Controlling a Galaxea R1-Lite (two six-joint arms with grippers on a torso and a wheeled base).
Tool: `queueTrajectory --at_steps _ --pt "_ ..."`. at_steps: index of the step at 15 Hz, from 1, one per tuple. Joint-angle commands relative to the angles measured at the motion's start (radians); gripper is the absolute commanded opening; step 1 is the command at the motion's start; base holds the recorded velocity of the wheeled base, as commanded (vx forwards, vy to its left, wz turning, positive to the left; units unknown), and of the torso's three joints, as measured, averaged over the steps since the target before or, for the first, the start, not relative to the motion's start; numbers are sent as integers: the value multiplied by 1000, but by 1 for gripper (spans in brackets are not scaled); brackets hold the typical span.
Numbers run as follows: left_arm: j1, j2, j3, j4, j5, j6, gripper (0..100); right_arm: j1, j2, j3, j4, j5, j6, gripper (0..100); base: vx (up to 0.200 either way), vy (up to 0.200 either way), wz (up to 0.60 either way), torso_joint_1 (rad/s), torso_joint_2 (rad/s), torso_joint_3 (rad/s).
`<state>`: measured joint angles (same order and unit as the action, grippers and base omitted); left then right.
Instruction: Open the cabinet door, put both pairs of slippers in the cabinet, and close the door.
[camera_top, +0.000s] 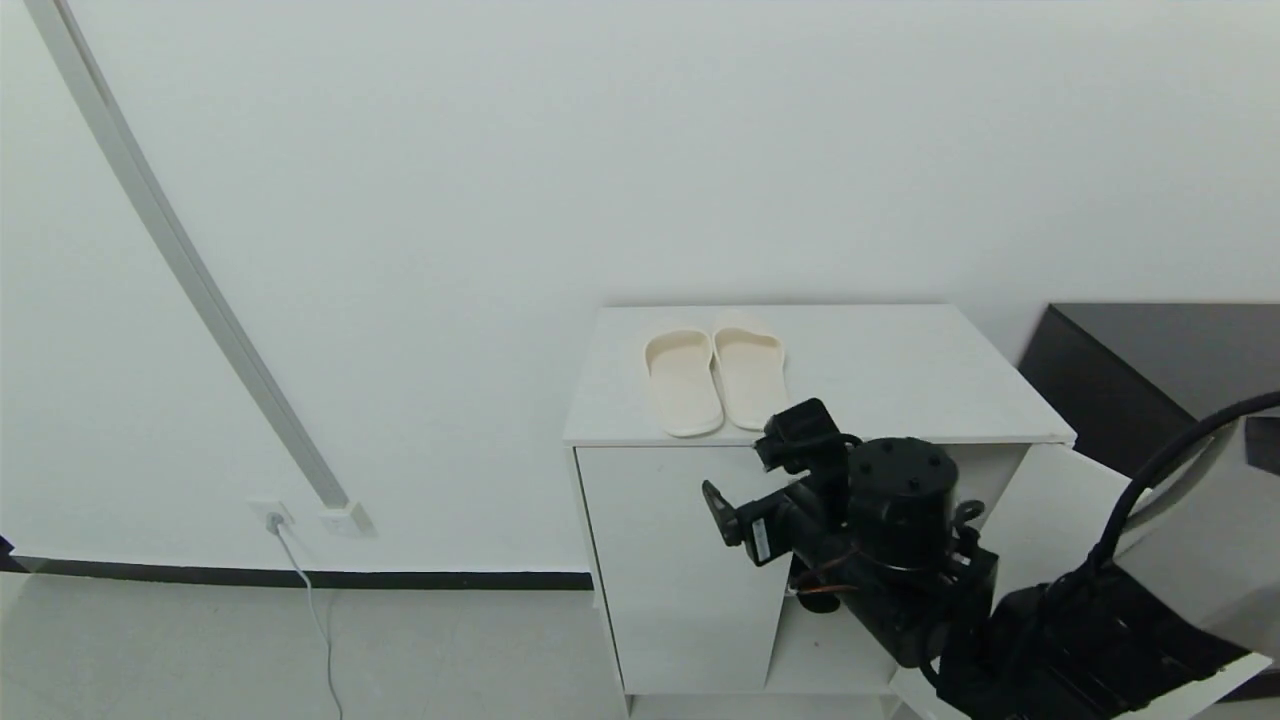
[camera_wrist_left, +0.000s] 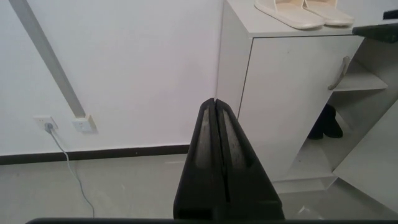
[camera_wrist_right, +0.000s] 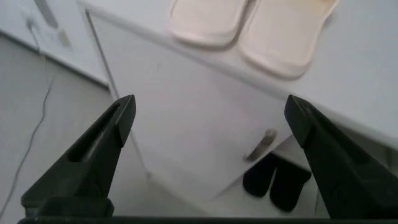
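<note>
**A:** While the cream slippers (camera_top: 715, 378) are lying side by side on the cabinet top (camera_top: 880, 370), where are you holding your tools?

**B:** I am holding my right tool (camera_top: 765, 475) released, with its jaws spread wide. It is just in front of the top's front edge and a little below the pair. My left tool (camera_wrist_left: 216, 106) is clenched on nothing, low and well off to the left of the cabinet (camera_top: 680, 560).

**A:** What is the cabinet holding?

**B:** The right door (camera_top: 1060, 520) is standing open. A dark pair (camera_wrist_right: 277, 180) is sitting in the lower compartment, under the shelf (camera_wrist_left: 367, 78). As far as I can see, nothing is lying on that shelf. The left door (camera_wrist_left: 292, 99) is shut.

**A:** What are you worrying about?

**B:** I am thinking the cream pair is the risk. If I am pinching both slippers at once, one may be slipping free and dropping to the floor (camera_top: 300, 650). Coming up from below, my tool could be catching the top's edge. My arm is also close to the open door, so a wide swing could be knocking it.
</note>
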<state>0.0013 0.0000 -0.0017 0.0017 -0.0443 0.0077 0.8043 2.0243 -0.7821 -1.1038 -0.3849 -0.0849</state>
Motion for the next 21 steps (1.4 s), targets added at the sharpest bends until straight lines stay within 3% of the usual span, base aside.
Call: queueTrajectory --at_steps 1,3,5,12,17,21 --pt "0 0 0 0 0 0 0 24 -107 -180 256 -34 113 100 0 0 0 0 0 0" --pt "0 0 0 0 0 0 0 38 -121 -309 446 -92 205 100 0 0 0 0 0 0" --pt "0 0 0 0 0 0 0 43 -114 -359 530 -158 240 100 0 0 0 0 0 0" --pt "0 2 0 0 0 0 0 43 -47 -351 519 -206 264 100 171 0 0 3 1 3" --pt "0 2 0 0 0 0 0 38 103 -358 352 -200 272 100 200 0 0 5 1 3" --pt "0 0 0 0 0 -2 0 16 189 -468 346 -198 264 100 0 0 0 0 0 0"
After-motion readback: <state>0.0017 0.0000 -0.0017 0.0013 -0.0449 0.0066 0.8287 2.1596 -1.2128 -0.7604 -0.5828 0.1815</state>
